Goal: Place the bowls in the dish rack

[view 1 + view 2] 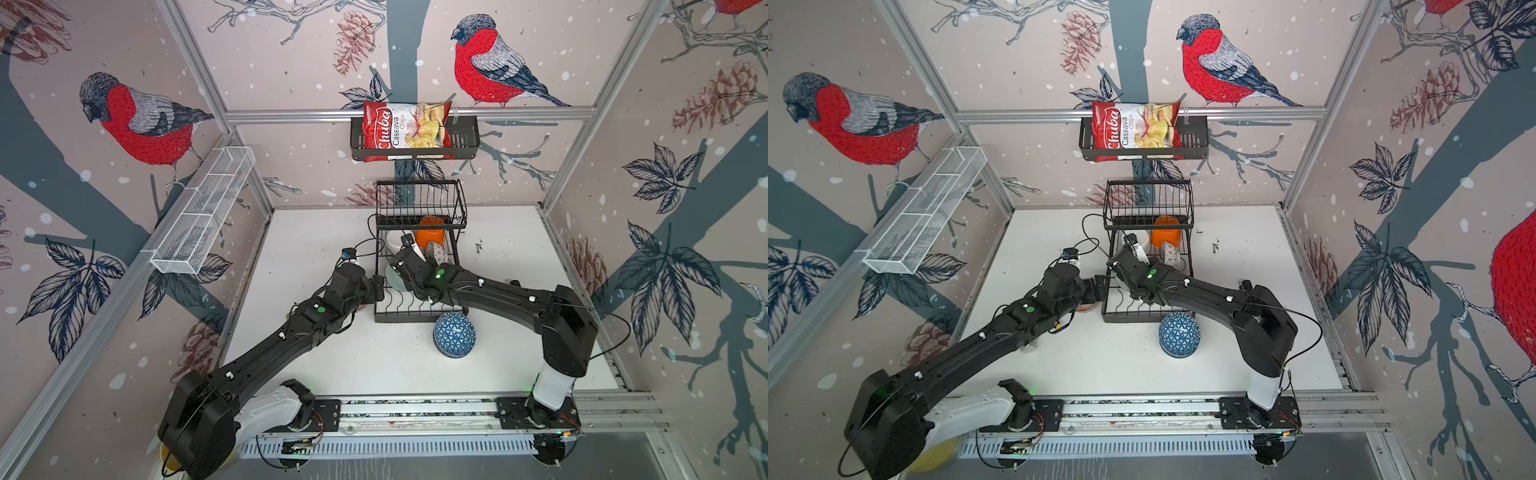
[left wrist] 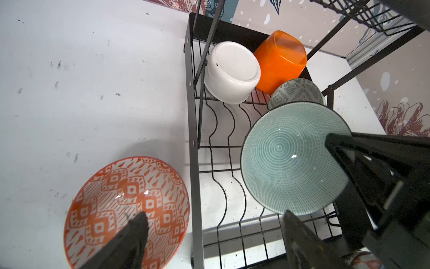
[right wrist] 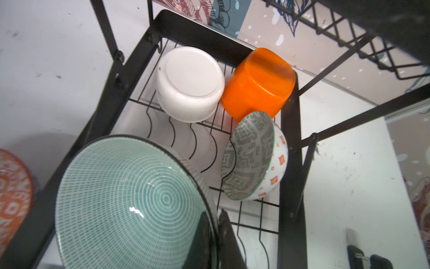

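Observation:
The black wire dish rack (image 1: 415, 318) stands at the back middle of the table. On its lower tier lie a white bowl (image 3: 188, 81), an orange bowl (image 3: 258, 81) and a grey-patterned bowl (image 3: 251, 156) on its side. My right gripper (image 3: 216, 223) is shut on the rim of a pale green bowl (image 3: 130, 200), holding it tilted over the rack's wire dividers. My left gripper (image 2: 214, 221) is open, its fingers straddling the rack's left edge. A red-patterned bowl (image 2: 125, 205) sits on the table just under one finger. A blue bowl (image 1: 454, 334) stands upright in front of the rack.
The rack's raised basket tier (image 1: 419, 203) overhangs the back bowls. A black wall basket with a chips bag (image 1: 409, 131) hangs above it. A white mesh shelf (image 1: 203, 212) runs along the left wall. Both arms meet at the rack's front left.

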Available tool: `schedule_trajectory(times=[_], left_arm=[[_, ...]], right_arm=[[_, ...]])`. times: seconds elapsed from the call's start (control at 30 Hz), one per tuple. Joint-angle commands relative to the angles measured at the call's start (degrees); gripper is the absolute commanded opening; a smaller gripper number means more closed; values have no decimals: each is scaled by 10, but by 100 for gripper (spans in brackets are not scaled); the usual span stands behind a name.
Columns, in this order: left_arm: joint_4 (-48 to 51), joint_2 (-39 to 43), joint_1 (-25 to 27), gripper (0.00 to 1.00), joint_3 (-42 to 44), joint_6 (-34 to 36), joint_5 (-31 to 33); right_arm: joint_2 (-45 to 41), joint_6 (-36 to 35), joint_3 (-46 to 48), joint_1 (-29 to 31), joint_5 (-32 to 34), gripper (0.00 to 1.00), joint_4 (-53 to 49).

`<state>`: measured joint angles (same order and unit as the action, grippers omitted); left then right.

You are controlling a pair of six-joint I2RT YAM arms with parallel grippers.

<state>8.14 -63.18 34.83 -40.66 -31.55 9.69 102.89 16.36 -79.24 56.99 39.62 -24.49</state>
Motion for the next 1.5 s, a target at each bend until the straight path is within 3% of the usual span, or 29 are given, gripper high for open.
schedule_trajectory(times=[0.0, 0.37, 1.47], left_arm=[[-30, 15, 0, 89, 11, -8, 18], [-29, 30, 0, 90, 19, -8, 29], [-33, 35, -7, 92, 31, -4, 38]], right_arm=[[9, -23, -10, 1, 70, 0, 17], [53, -103, -33, 1, 178, 0, 40], [155, -223, -74, -31, 268, 0, 112]])
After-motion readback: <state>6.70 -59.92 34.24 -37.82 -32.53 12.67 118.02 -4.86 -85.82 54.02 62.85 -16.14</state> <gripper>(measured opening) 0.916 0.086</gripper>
